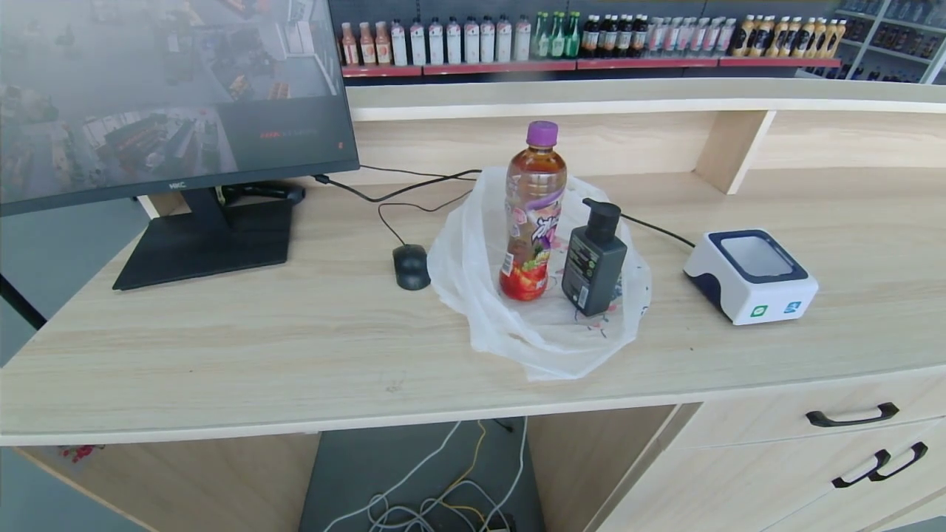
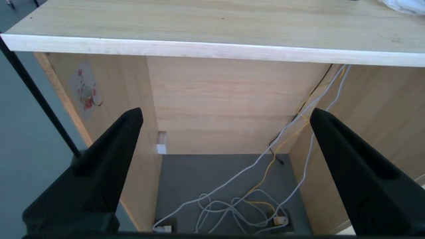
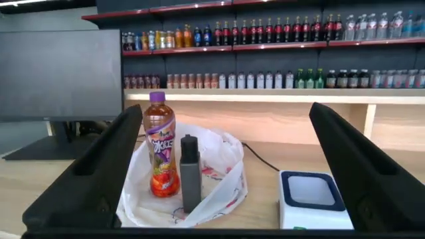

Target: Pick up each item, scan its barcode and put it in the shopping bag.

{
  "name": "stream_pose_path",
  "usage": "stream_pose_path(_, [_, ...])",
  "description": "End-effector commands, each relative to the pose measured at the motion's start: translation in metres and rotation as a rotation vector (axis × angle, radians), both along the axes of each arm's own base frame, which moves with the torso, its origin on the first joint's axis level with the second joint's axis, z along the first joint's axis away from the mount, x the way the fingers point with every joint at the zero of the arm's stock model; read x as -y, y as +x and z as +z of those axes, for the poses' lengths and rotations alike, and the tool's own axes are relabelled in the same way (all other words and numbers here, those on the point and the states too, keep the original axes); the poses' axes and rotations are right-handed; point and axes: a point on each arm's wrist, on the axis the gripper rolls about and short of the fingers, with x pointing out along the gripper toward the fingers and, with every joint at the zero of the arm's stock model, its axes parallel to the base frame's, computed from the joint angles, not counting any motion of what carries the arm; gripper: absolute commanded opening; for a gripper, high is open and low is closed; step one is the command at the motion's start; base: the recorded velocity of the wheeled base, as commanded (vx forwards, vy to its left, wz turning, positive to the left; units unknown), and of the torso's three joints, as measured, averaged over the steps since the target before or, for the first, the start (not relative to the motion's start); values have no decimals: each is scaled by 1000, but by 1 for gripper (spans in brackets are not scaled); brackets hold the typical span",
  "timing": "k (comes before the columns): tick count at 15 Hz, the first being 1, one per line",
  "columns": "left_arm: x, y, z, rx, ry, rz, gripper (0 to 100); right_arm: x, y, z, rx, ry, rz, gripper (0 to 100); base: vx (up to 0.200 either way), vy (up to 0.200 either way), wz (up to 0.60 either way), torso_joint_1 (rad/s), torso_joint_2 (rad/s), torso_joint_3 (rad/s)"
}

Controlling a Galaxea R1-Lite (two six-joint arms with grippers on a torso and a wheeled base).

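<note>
head view: a pale wooden counter [image 1: 222, 355] carries a white plastic shopping bag [image 1: 473, 295], slumped open near its middle. two items stand upright inside the crumpled plastic: a tea bottle [image 1: 533, 214] with a purple cap and red-orange drink, and just beside it, on the robot's right, a dark pump bottle [image 1: 593, 262] with a black pump head. they are close together, whether touching i cannot tell. a white and navy barcode scanner [image 1: 750, 275] sits apart from the bag on the right, its window facing up. a black mouse [image 1: 411, 266] lies just beside the bag on the left, and a black monitor [image 1: 148, 89] stands farther left. loose cables [image 1: 443, 495] lie on the floor under the counter. drawers with a black handle [image 1: 850, 417] are at lower right. a shelf of drinks [image 1: 591, 37] runs behind the counter.

left wrist view: the left gripper [image 2: 226, 113] is held in front of the counter, a little above its top, with its jaws spread wide and nothing between them. beyond it are the knee space and the tangle of cables [image 2: 252, 199].

right wrist view: the right gripper [image 3: 226, 109] is held above counter level, facing the bag [image 3: 226, 172], jaws wide apart and holding nothing. the tea bottle [image 3: 161, 156] and pump bottle [image 3: 190, 172] stand in the bag, with the scanner [image 3: 309, 196] nearby.
</note>
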Motion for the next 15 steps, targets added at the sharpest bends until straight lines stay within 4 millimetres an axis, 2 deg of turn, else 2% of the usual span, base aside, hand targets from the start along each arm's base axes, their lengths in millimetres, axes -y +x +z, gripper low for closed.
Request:
stream_pose_path(1, [0,0,0,0,0,0,100,20,-35,-7,61,17,21,100,0,0,0,0,0,0])
stream_pose_path(5, [0,0,0,0,0,0,100,30,-59,-54,-165,-190,138,100,0,0,0,0,0,0])
stream_pose_path(6, [0,0,0,0,0,0,100,31,-59,-55,-169,-193,140,100,0,0,0,0,0,0])
stream_pose_path(7, [0,0,0,0,0,0,100,34,-66,-72,-249,-240,173,100,0,0,0,0,0,0])
stream_pose_path(10, [0,0,0,0,0,0,100,39,-73,-92,-324,-298,199,100,0,0,0,0,0,0])
stream_pose_path(11, [0,0,0,0,0,0,100,39,-73,-92,-324,-298,199,100,0,0,0,0,0,0])
stream_pose_path(12, [0,0,0,0,0,0,100,43,-79,-108,-359,-342,206,100,0,0,0,0,0,0])
stream_pose_path(15, [0,0,0,0,0,0,100,48,-86,-131,-435,-400,211,100,0,0,0,0,0,0])
